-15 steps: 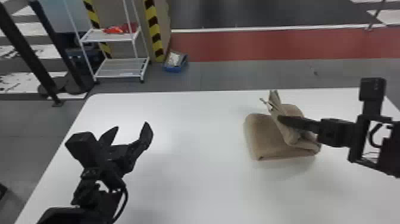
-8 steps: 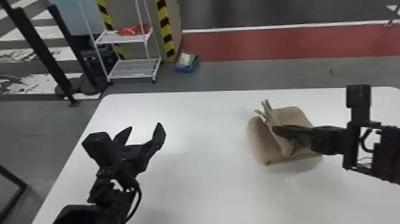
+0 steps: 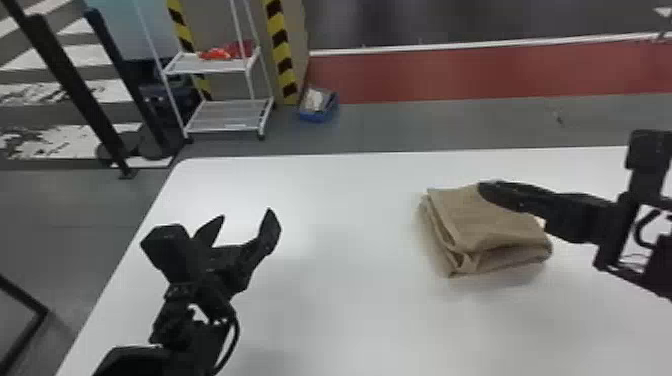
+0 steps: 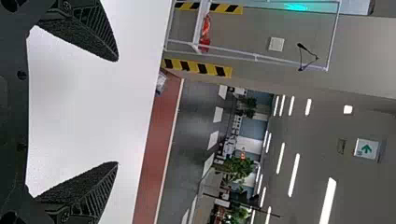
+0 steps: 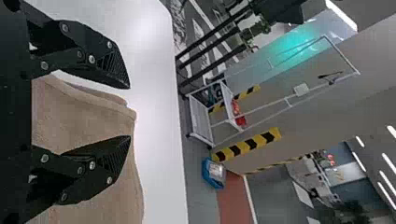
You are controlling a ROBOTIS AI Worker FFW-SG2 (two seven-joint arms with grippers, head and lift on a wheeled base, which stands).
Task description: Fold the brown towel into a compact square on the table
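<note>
The brown towel (image 3: 480, 220) lies folded in a layered, roughly square bundle on the right half of the white table (image 3: 350, 310), its fold layers showing along the left and near sides. From the right, my right gripper (image 3: 492, 192) reaches over the towel's far right part. In the right wrist view the towel (image 5: 84, 116) lies beneath my right gripper (image 5: 130, 112), whose fingers stand apart. My left gripper (image 3: 245, 220) is held over the table's left part, away from the towel. The left wrist view has my left gripper (image 4: 117, 112) open, bare table between its fingers.
Beyond the table's far edge stand a white wire shelf (image 3: 225, 115) with red items and a blue box (image 3: 319, 105) on the floor. Black posts (image 3: 75, 85) rise at the far left. Bare tabletop lies between the left gripper and the towel.
The upright bunched part of the towel has come down flat onto the bundle, and my right gripper has let go of it. The head view has shifted left; the left arm keeps its pose.
</note>
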